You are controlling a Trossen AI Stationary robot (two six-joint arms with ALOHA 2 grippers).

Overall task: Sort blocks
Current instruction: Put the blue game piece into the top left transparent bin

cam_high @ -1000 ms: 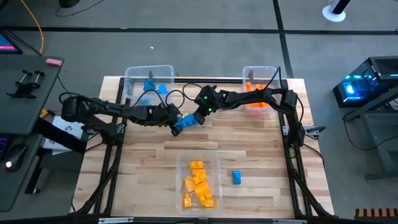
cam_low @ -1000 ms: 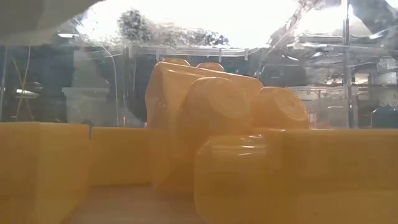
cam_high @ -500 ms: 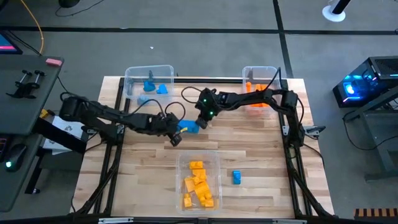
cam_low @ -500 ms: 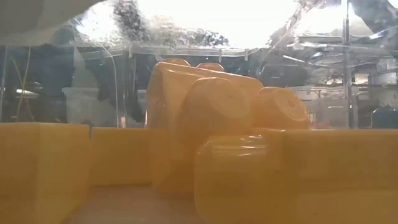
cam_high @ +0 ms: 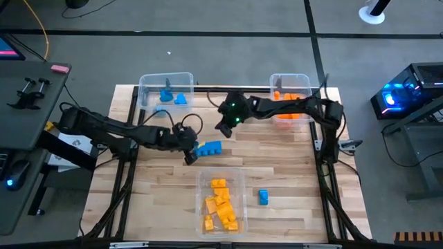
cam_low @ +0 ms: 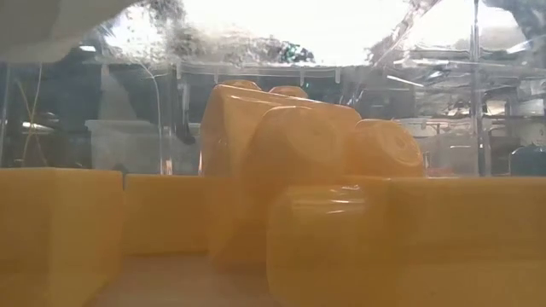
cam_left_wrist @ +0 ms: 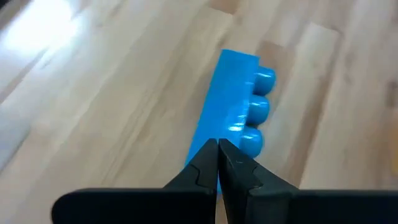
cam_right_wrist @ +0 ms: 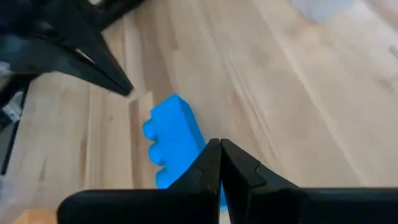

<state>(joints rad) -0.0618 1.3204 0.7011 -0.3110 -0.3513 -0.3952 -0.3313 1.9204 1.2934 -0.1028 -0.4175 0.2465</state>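
Since a second ago both my grippers have risen away from the blue row, jaws still shut; it now lies flat on the table.

High view: blue row [cam_high: 209, 147] sits near table centre, free of both grippers. My left gripper [cam_high: 188, 155] is just beside it at its 8 o'clock. My right gripper [cam_high: 223, 129] is near it at 1 o'clock, apart from it. Yellow-orange blocks [cam_high: 221, 205] fill the bin [cam_high: 239, 178] at the table's 6 o'clock. One loose blue block [cam_high: 264, 197] lies just beside that bin at its 3 o'clock. Blue blocks [cam_high: 172, 97] are in the bin [cam_high: 145, 86] at 11 o'clock; orange blocks [cam_high: 285, 98] in the bin [cam_high: 304, 79] at 1 o'clock.

Low view: camera looks through the bin wall; only yellow-orange blocks [cam_low: 290, 170] show up close. Neither gripper can be made out.

Left wrist view: left gripper [cam_left_wrist: 217, 149], jaws clenched together on nothing. Blue row [cam_left_wrist: 233, 106] lies on the wood just past the tips, studs sideways.

Right wrist view: right gripper [cam_right_wrist: 217, 149], jaws closed, empty. Blue row [cam_right_wrist: 174, 134] lies beyond the tips; left gripper's fingers [cam_right_wrist: 102, 65] point at it from farther off.
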